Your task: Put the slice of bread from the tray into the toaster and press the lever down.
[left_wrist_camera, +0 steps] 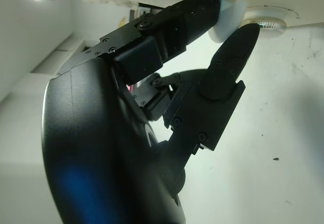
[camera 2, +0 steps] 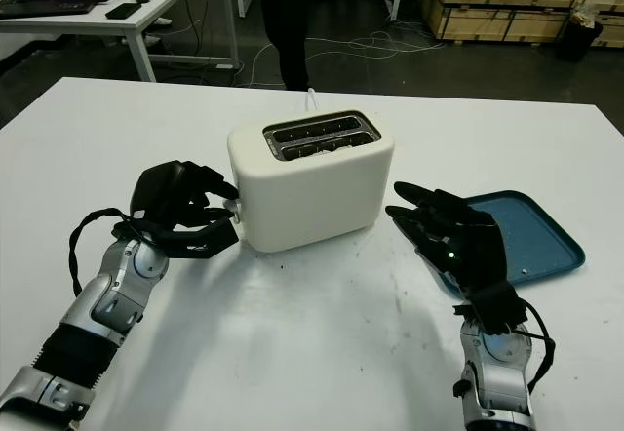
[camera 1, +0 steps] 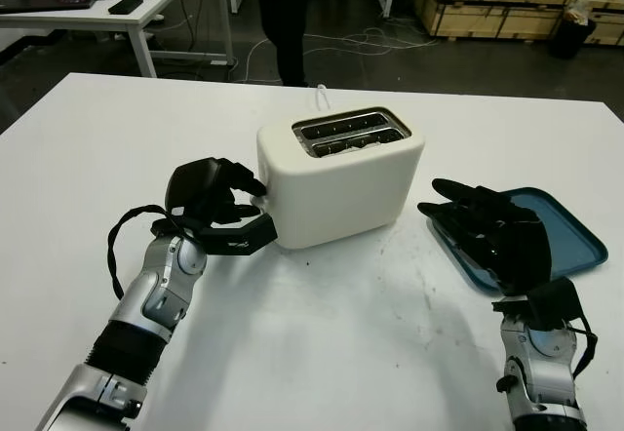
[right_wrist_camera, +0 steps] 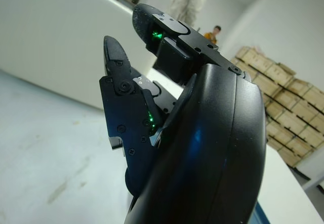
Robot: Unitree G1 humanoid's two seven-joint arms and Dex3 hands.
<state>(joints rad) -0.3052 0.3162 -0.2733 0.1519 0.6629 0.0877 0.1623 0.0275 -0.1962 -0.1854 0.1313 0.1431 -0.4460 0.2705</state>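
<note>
Pressing the toaster lever, left hand fingers curl onto it at the near-left end; next calls for a downward push. Right hand hovers open over the tray.

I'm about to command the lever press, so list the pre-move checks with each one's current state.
1. Bread in the slots of the white plastic toaster: cannot tell; the slots look dark and no slice rises above them.
2. Flat blue tray free of bread: ok on the bare part; the part under the right hand is hidden.
3. Left hand on the white lever knob at the toaster's end: ok, one finger above it and one below.
4. Right hand clear of the toaster: ok, open, over the tray's near edge.
5. Toaster upright on the white table: ok.
</note>
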